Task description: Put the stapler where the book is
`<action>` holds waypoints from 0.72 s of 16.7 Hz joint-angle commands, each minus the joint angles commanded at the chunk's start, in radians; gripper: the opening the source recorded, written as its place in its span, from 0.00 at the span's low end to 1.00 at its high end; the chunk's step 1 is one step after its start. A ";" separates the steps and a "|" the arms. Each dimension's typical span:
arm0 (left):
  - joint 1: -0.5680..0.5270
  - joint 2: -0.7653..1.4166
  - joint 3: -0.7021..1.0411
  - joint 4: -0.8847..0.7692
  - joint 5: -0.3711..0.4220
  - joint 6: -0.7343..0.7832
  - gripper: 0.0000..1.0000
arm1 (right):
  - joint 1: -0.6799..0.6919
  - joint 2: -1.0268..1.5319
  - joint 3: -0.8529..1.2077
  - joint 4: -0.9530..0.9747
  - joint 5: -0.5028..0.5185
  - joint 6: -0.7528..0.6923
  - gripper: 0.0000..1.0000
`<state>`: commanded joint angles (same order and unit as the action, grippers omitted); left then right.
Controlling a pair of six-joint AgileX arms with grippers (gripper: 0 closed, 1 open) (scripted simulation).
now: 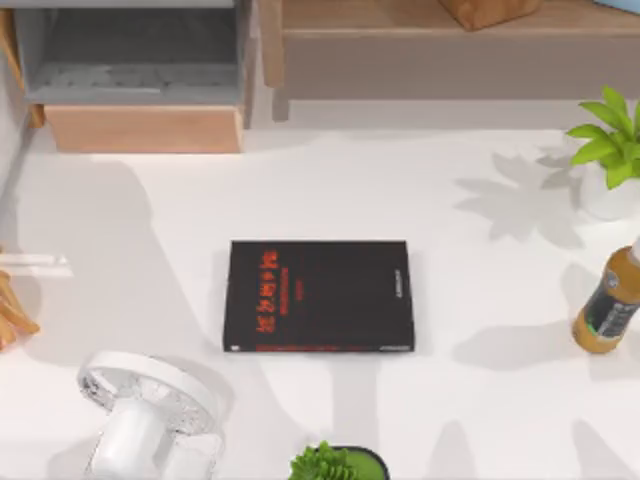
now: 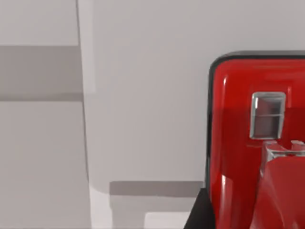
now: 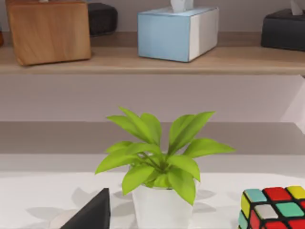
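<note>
The book (image 1: 318,296) lies flat in the middle of the white table (image 1: 470,290). It is black, with red lettering on the cover and a red strip along its near edge. Very close in the left wrist view is the stapler (image 2: 248,143), glossy red with a black rim and a small silvery patch (image 2: 268,115) on top, against pale grey surfaces. I cannot tell whether anything is holding it. A dark part of my right gripper (image 3: 90,213) juts into the right wrist view, in front of a potted plant.
A white fan (image 1: 150,410) stands at the front left and a small green plant (image 1: 335,463) at the front edge. At the right are a potted plant (image 1: 610,150) and a brown bottle (image 1: 610,305). A colourful cube (image 3: 274,207) sits beside the plant. Shelves (image 1: 440,40) run along the back.
</note>
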<state>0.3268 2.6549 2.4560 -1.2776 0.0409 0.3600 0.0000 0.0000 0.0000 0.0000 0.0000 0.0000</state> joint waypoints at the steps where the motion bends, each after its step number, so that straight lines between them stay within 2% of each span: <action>1: 0.000 0.000 0.000 0.000 0.000 0.000 0.00 | 0.000 0.000 0.000 0.000 0.000 0.000 1.00; 8: 0.007 -0.050 -0.005 -0.019 -0.010 0.001 0.00 | 0.000 0.000 0.000 0.000 0.000 0.000 1.00; 12: -0.007 -0.175 -0.054 -0.032 -0.062 0.008 0.00 | 0.000 0.000 0.000 0.000 0.000 0.000 1.00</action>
<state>0.3198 2.4794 2.4019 -1.3096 -0.0215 0.3683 0.0000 0.0000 0.0000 0.0000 0.0000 0.0000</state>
